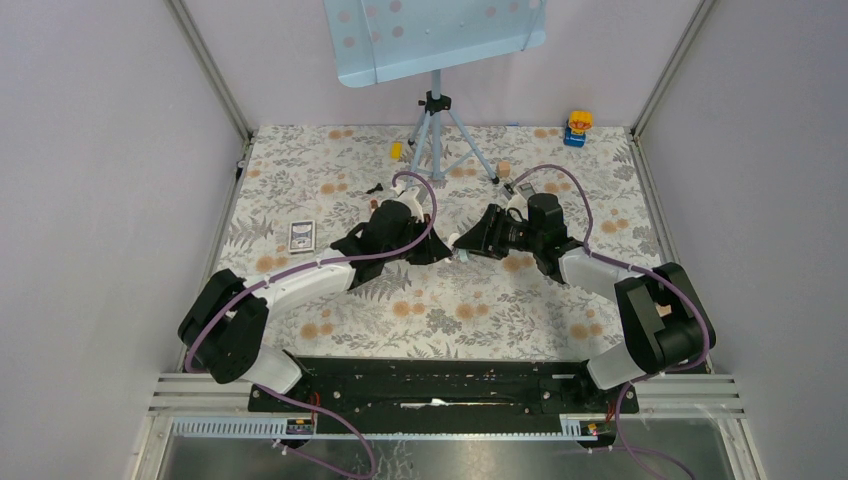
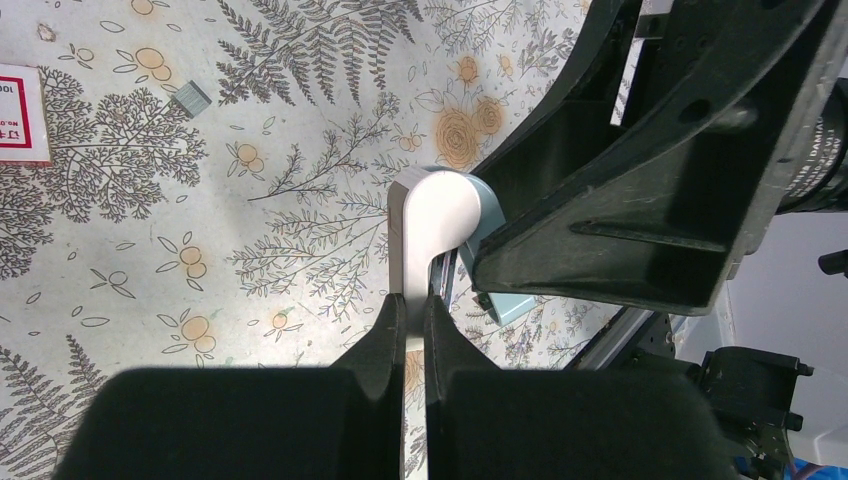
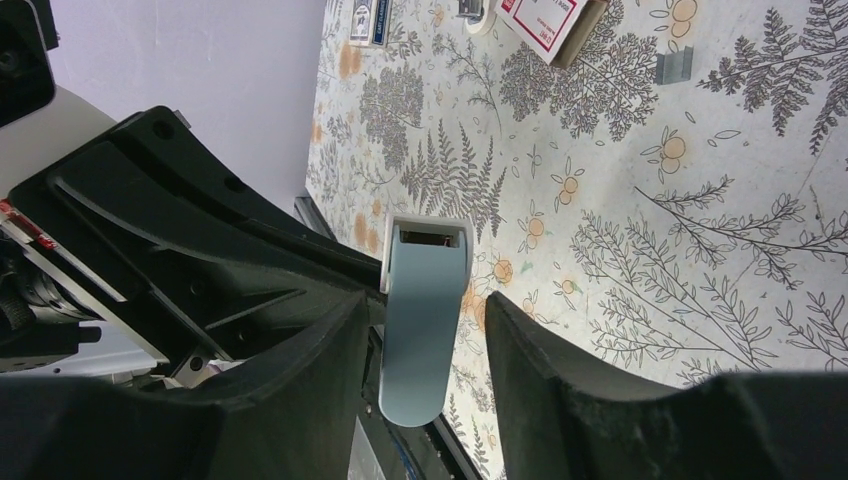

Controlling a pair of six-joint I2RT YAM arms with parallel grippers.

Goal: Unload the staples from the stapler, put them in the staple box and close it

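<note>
Since the stapler (image 2: 437, 205), near the bench's middle, is presumably steadied for opening, jaws of the left gripper (image 2: 415, 300) are pinched shut on its pale arm, those of the right gripper (image 3: 428, 305) set part-open astride its blue body.

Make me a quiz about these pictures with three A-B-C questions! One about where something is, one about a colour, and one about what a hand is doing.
1. Where is the stapler?
A. between the left hand and the right hand
B. on the tripod
C. beside the yellow toy

2. What colour is its body?
A. red
B. light blue
C. green

3. What is the left hand doing?
A. hanging wide open
B. holding a card
C. pinching the stapler's white part

Answers:
1. A, both hands meet at it.
2. B, the right wrist view shows pale blue.
3. C, its fingers are shut on the white part.
</note>
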